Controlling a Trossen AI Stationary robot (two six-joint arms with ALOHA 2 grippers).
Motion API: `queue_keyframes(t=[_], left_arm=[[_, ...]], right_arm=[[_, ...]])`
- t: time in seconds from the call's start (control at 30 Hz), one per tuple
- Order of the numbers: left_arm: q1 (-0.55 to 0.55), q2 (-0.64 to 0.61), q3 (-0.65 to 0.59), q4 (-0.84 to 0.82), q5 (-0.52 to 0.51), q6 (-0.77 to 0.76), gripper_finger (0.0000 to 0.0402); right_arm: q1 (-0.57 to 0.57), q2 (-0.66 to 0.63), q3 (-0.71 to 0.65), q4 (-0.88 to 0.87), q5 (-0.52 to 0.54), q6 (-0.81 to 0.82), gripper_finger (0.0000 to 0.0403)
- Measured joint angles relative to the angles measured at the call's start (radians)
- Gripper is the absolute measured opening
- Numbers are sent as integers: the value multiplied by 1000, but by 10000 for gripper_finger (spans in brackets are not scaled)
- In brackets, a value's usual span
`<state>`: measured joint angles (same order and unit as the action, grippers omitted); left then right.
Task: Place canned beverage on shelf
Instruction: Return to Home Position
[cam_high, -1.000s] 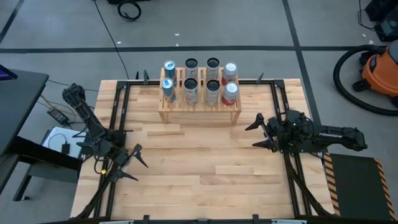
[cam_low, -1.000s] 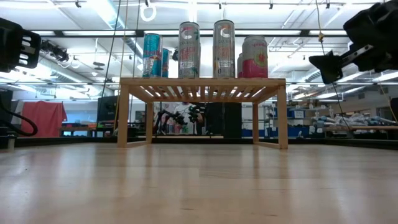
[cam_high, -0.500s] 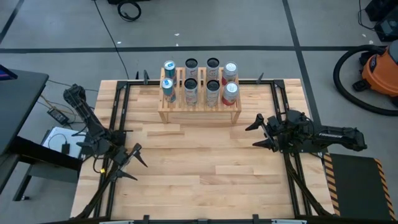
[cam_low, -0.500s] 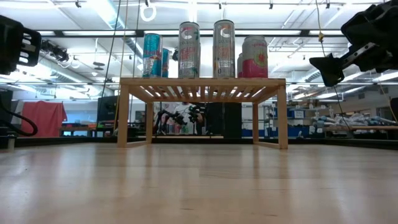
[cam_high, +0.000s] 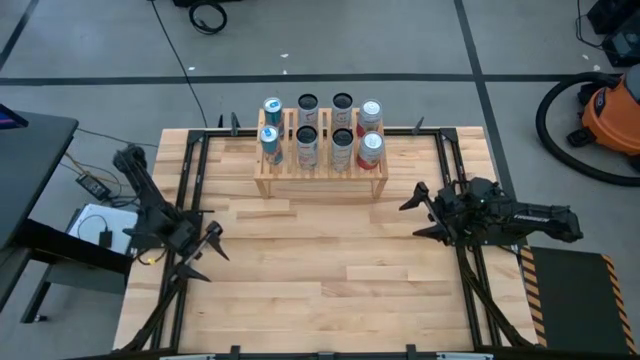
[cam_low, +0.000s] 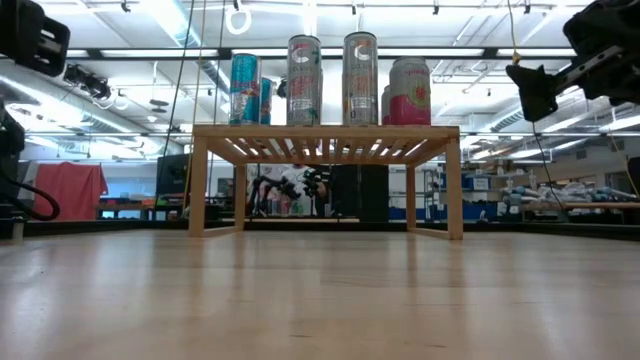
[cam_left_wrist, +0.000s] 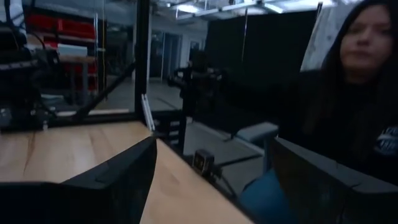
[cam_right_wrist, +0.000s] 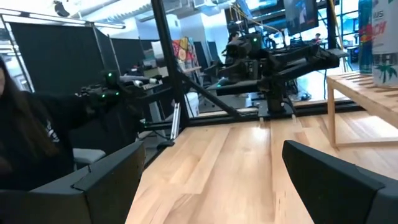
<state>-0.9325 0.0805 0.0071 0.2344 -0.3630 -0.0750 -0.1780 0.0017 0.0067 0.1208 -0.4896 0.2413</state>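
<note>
The wooden slatted shelf (cam_high: 320, 178) stands on its legs at the middle of the table's far side, also in the low view (cam_low: 325, 133). Several cans (cam_high: 306, 146) stand upright on it in two rows: blue at the left, pale in the middle, pink-red (cam_low: 410, 92) at the right. My left gripper (cam_high: 204, 252) hangs open and empty near the table's left edge, above the tabletop. My right gripper (cam_high: 416, 214) hangs open and empty at the right side, its fingers pointing toward the table's middle. Nothing lies between the fingers in either wrist view (cam_left_wrist: 211, 186) (cam_right_wrist: 217, 180).
Bare plank tabletop (cam_high: 320, 260) spreads between the arms and in front of the shelf. A black metal frame (cam_high: 195, 150) runs along the table's edges. A person (cam_left_wrist: 354, 93) sits beyond the table. An orange vacuum (cam_high: 610, 110) stands on the floor at the far right.
My left gripper has risen and tipped its fingers upward, drawing back a little toward the table's left edge, still open. My right gripper has tipped up slightly. The shelf and cans have not moved.
</note>
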Motion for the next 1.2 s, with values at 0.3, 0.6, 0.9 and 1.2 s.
queue_keyframes(t=[0.3,0.6,0.9,1.2], left_arm=[[0,-80,0,5,0,0,316],[0,-80,0,-4,0,0,316],[0,-79,0,-17,0,0,316],[-4,-79,0,-17,0,0,316]], right_arm=[[56,0,0,-46,1,0,390],[68,0,0,-46,1,0,390],[68,0,0,-46,1,0,390],[68,0,0,-45,1,0,390]])
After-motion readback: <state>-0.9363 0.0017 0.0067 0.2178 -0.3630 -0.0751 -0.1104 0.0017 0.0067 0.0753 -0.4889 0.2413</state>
